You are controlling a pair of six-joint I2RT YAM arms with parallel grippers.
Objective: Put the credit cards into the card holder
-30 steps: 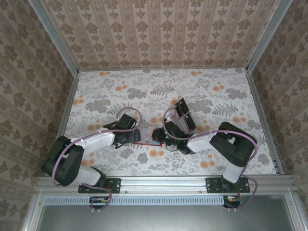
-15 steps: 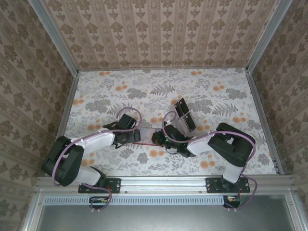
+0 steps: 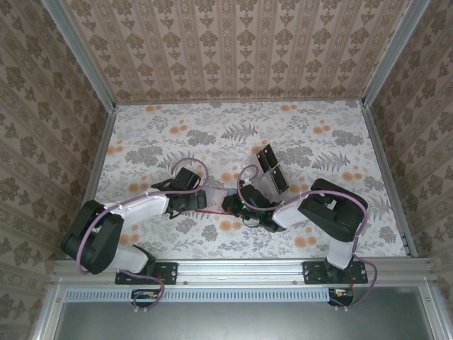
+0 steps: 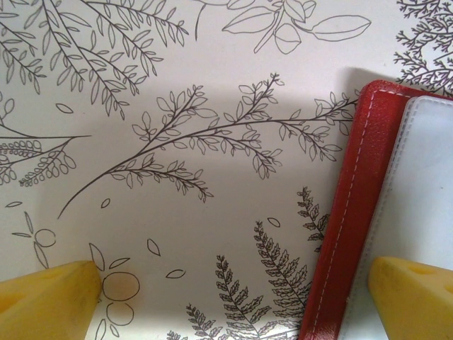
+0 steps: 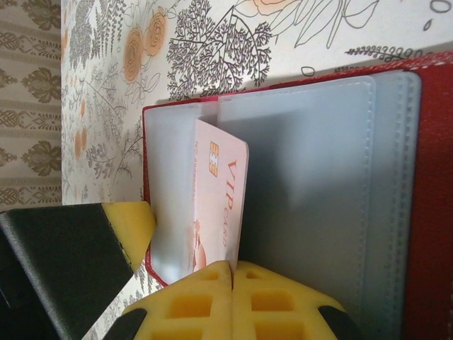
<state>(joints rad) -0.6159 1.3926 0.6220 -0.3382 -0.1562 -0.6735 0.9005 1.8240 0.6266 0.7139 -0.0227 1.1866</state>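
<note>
The red card holder [image 5: 433, 212] lies open on the floral table, its translucent pockets facing up. My right gripper [image 5: 232, 268] is shut on a pale pink credit card [image 5: 223, 191] with a gold chip, held on edge with its far end down at a pocket. Whether the card is inside the pocket I cannot tell. My left gripper [image 4: 230, 301] is open at the holder's [image 4: 350, 212] left edge. One yellow pad [image 4: 414, 294] is over the inner pocket, the other over bare table. From above, the two grippers [image 3: 204, 199] [image 3: 230, 204] meet over the holder [image 3: 211, 210].
A black and grey stand is behind the right gripper, toward the table's middle. The left gripper's yellow finger [image 5: 124, 227] is close beside the held card. Patterned walls enclose the table [image 3: 163, 134] on three sides.
The right gripper has moved a little left and forward over the card holder with the card in it. The left arm has stayed put.
</note>
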